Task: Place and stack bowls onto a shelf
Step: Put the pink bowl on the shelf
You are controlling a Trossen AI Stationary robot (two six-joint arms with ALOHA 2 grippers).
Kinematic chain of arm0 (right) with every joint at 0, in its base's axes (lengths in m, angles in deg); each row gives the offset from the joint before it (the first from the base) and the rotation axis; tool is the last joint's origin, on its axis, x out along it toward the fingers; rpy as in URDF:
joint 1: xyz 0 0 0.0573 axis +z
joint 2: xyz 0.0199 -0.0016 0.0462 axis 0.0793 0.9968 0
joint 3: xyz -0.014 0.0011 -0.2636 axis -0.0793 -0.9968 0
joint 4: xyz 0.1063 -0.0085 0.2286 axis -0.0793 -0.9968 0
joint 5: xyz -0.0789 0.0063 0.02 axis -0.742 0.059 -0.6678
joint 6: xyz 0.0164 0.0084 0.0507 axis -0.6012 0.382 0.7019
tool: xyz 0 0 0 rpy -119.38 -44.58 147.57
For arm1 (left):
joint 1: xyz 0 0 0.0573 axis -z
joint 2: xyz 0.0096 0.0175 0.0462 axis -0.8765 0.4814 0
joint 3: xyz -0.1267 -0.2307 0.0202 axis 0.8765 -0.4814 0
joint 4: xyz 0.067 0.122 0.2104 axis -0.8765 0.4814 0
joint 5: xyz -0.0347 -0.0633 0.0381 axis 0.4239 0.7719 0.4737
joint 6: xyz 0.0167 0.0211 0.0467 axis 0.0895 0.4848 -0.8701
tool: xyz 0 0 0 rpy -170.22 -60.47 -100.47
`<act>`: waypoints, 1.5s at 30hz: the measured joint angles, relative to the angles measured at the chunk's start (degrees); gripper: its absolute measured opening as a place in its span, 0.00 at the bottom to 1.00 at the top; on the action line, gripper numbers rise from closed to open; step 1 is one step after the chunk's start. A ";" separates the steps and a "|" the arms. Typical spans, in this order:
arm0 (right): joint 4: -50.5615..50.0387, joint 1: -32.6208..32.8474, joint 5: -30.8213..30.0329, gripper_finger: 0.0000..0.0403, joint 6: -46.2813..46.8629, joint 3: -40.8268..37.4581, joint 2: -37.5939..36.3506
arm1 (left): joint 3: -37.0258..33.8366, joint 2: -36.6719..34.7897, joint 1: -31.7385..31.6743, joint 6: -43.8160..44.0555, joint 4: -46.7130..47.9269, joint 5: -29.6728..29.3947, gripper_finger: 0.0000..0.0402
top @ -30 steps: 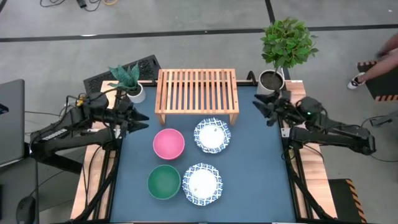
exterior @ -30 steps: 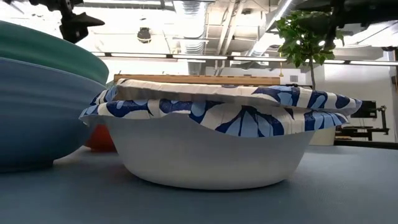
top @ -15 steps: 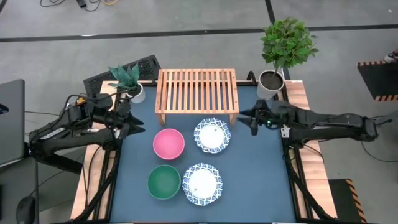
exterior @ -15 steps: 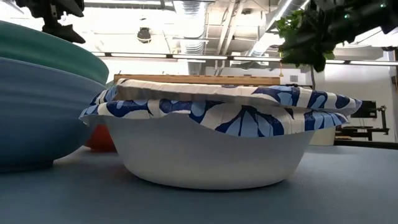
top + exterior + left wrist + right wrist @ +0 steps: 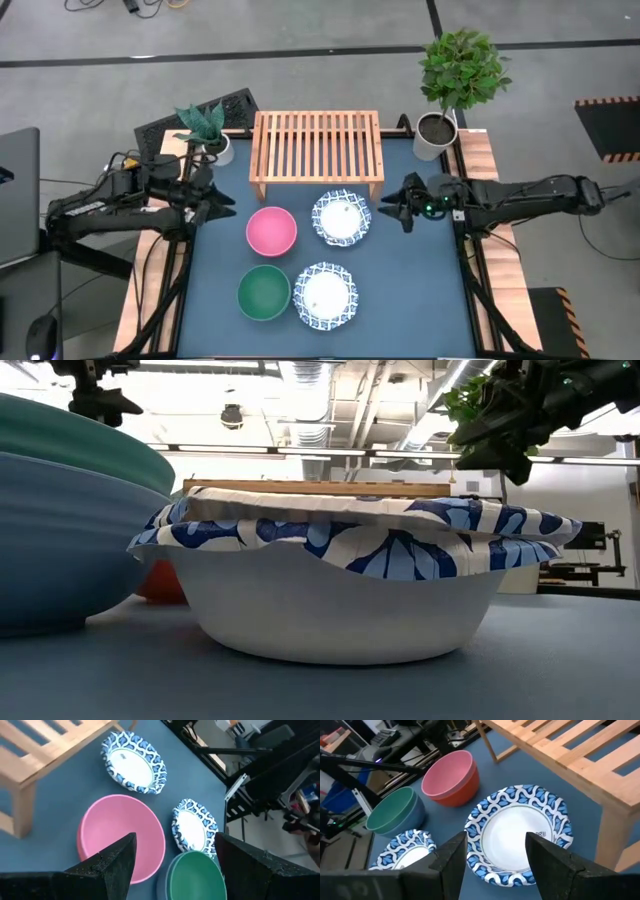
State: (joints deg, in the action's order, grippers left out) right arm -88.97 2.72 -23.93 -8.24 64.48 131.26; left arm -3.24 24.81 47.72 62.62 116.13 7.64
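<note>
Bowls stand on their bases on the blue tabletop: a pink bowl (image 5: 271, 230) in a red one, a teal bowl (image 5: 264, 292) in a blue one, a far white bowl with a blue rim (image 5: 341, 218) and a near one (image 5: 325, 295). The light-wood shelf (image 5: 317, 150) stands on its legs behind them, with nothing on it. My right gripper (image 5: 392, 206) is open, in the air just right of the far white bowl (image 5: 517, 834), pointing at it. My left gripper (image 5: 226, 203) is open, above the table's left part, left of the pink bowl (image 5: 122, 837).
A small plant in a white pot (image 5: 207, 135) stands at the far left corner and a taller potted plant (image 5: 452, 90) at the far right. The near white bowl (image 5: 340, 585) and the teal bowl (image 5: 60, 520) fill the low view.
My right gripper has swung from the table's right edge toward the far white bowl and come lower beside it. My left gripper has barely moved. The bowls have not moved.
</note>
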 joint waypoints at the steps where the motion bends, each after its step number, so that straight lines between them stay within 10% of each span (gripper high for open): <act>1: -0.02 0.18 0.00 0.56 0.24 0.00 0.00 | -0.02 0.48 1.15 0.04 -0.41 -0.70 0.63; 23: -0.12 5.21 -1.92 0.56 4.01 0.00 2.35 | -0.06 10.04 22.62 0.96 -0.70 -19.04 0.63; 45: 1.52 5.23 -1.90 0.56 5.86 0.00 11.15 | -0.08 10.30 24.49 2.71 -1.13 -22.42 0.63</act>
State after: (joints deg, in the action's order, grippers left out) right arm -87.45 7.95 -25.83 -2.38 64.48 142.41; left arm -3.32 35.11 72.21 65.33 115.00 -14.78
